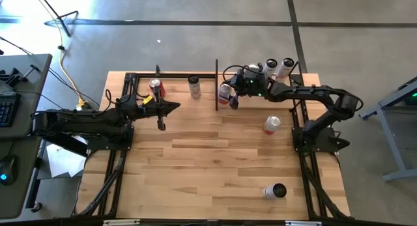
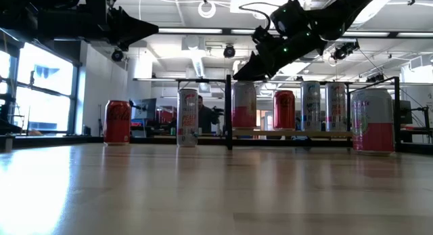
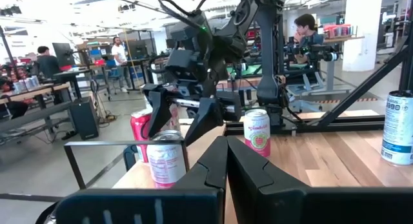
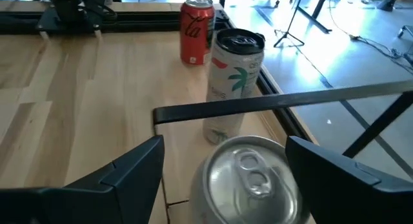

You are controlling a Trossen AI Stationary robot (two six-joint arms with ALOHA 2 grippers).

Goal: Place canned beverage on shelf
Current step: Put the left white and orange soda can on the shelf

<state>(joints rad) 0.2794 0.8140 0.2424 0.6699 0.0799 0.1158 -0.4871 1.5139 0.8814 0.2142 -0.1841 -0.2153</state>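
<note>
1. The pink-and-white can [image 1: 225, 93] stands upright on the shelf [image 1: 306, 78], just to the 3 o'clock side of the black upright plate [image 1: 216, 84], at the 12 o'clock edge of the table [image 1: 215, 161] in the high view.
2. The right pincer [image 1: 232, 96] hangs spread wide over this can, one finger on either side of its top; the right wrist view looks down on the can's lid [image 4: 251, 179] with a gap between the lid and the left finger only. It looks released rather than grasping, so I judge this can as set down, or about to be let go.
3. Further toward 3 o'clock on the shelf stand more cans [image 1: 279, 67], among them a red can [image 2: 284, 110] seen in the low view. That part of the job looks done.
4. Past the plate toward 9 o'clock, off the shelf, stand a white palm-print can [image 1: 194, 86] and a red cola can [image 1: 156, 88].
5. Still out on the table: a red-and-white can [image 1: 272, 124] near 3 o'clock and a black-topped can [image 1: 275, 191] near 5 o'clock. These look left to do.
6. The left pincer [image 1: 161, 123] is clenched and empty, waiting near the red cola can.
</note>
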